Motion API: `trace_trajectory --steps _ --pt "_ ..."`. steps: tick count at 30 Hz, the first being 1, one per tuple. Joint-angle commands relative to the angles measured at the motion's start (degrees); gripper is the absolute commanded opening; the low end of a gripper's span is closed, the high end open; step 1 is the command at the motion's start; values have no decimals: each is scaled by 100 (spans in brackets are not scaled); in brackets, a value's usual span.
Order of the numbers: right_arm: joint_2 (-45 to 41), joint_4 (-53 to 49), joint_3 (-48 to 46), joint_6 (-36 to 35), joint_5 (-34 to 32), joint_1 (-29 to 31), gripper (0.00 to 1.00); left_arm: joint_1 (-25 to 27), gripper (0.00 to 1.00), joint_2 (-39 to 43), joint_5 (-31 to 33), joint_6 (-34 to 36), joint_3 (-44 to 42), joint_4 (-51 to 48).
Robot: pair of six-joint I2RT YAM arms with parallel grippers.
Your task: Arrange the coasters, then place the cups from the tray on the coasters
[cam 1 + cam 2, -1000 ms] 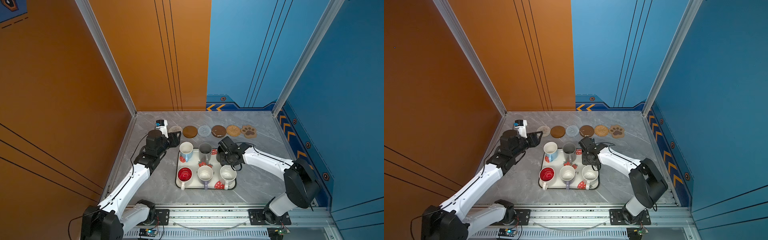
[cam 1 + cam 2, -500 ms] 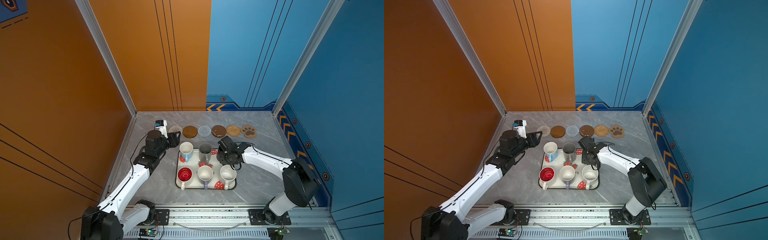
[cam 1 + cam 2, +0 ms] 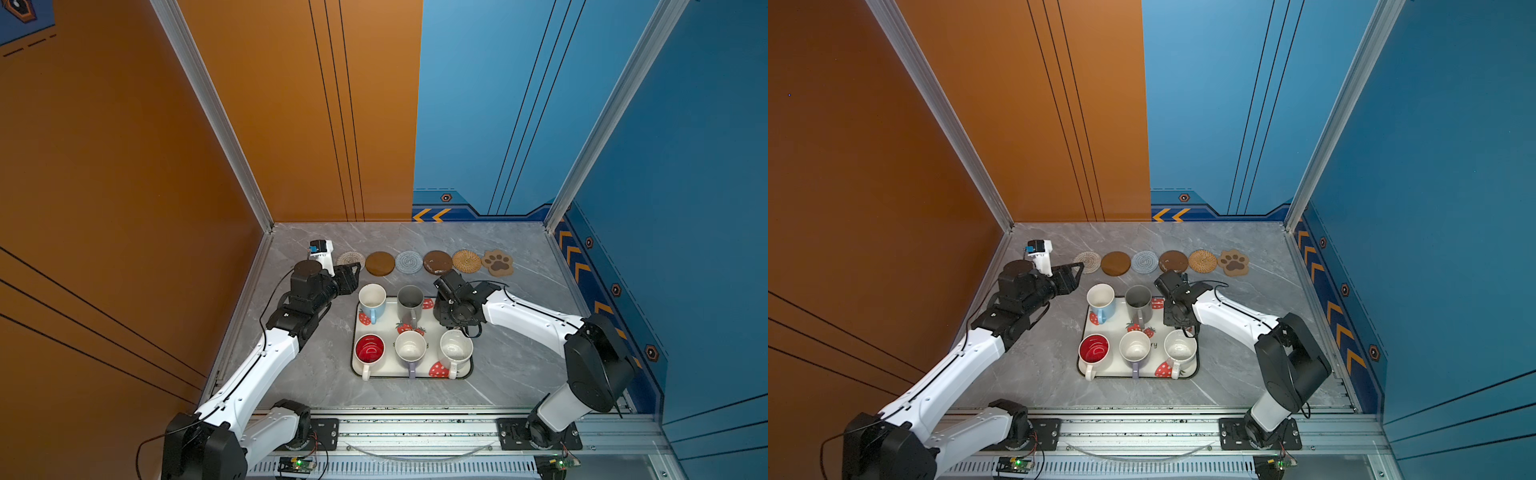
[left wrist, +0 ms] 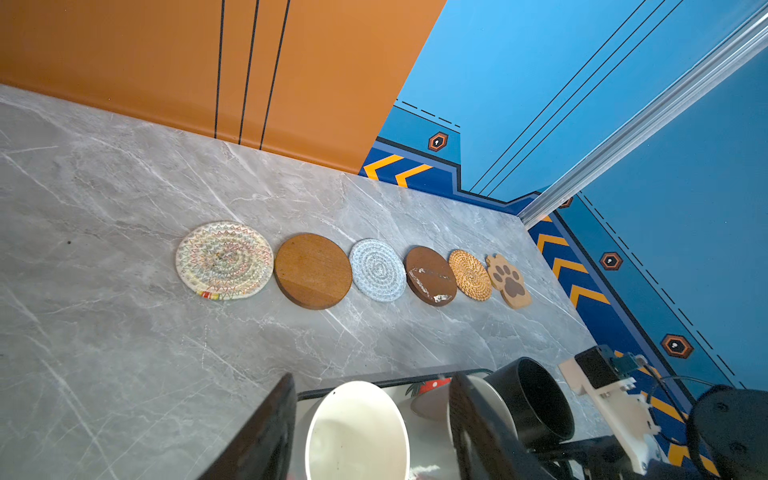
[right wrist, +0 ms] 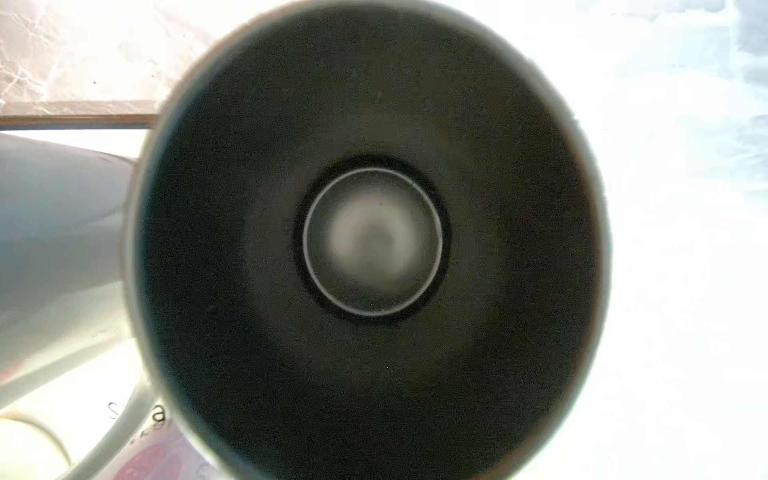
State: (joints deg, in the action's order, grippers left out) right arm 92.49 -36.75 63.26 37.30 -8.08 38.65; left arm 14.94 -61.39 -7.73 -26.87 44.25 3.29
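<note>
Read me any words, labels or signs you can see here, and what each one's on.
"ry": end of a word on the tray, rest hidden behind the lavender-handled mug.
"S" and "a": same print, right wrist view; remainder blurred.
Orange chevrons on the blue wall: signs only, no lettering.
Nothing else legible.

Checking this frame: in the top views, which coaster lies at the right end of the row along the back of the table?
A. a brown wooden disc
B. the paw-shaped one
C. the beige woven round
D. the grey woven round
B: the paw-shaped coaster closes the row on the right, just past the tan rattan round.
</note>
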Motion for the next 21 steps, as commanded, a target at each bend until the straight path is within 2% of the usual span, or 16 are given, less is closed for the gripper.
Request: trace_trajectory --steps 1,14,21 --pt "-77 -42 306 -177 -571 63 0 -53 60 74 -97 -15 -92 119" --pt "-520 -51 392 -347 -1033 65 0 -79 60 99 -97 -29 -116 119" --pt "-664 -60 491 -484 -983 -172 0 -95 60 100 -93 -29 -123 119"
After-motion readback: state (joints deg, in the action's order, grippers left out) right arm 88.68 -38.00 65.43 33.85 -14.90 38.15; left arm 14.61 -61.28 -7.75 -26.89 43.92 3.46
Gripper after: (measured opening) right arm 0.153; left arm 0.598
